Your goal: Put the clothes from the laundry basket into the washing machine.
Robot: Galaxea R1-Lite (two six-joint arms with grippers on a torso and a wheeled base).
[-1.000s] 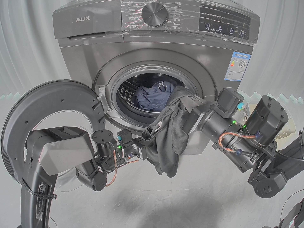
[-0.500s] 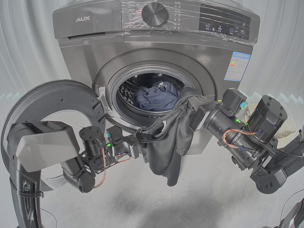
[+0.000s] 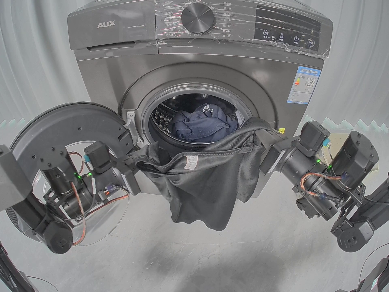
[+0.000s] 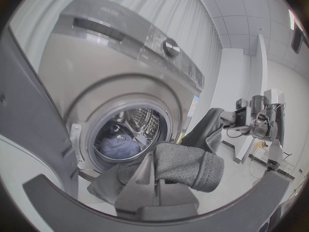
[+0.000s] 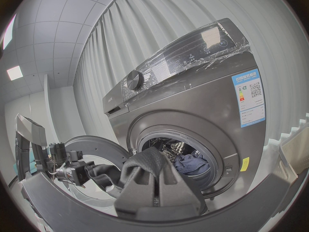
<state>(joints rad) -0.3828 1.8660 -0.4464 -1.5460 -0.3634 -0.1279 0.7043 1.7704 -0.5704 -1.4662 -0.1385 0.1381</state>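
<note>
- Before the washing machine (image 3: 194,65), from the head view: the dark garment (image 3: 202,179) hangs like a hammock between the left gripper (image 3: 135,165) and the right gripper (image 3: 265,136). Each is clamped on its top edge. Most of the cloth sags below the lip of the drum (image 3: 162,118), where navy clothes (image 3: 202,124) lie inside.
- Left wrist view: the fingers are closed over a fold of grey knit (one finger is buried under it), and the open door (image 4: 29,113) stands close alongside.
- Right wrist view: the jaws are pinched shut on fabric draped over them, with the drum straight ahead.
- Risk, as I judge it: the stretched edge looks about as wide as the opening. Pushing forward could catch its corners on the rim and leave the sagging bulk to slide to the floor (image 3: 251,256). The left arm could also knock the door.
</note>
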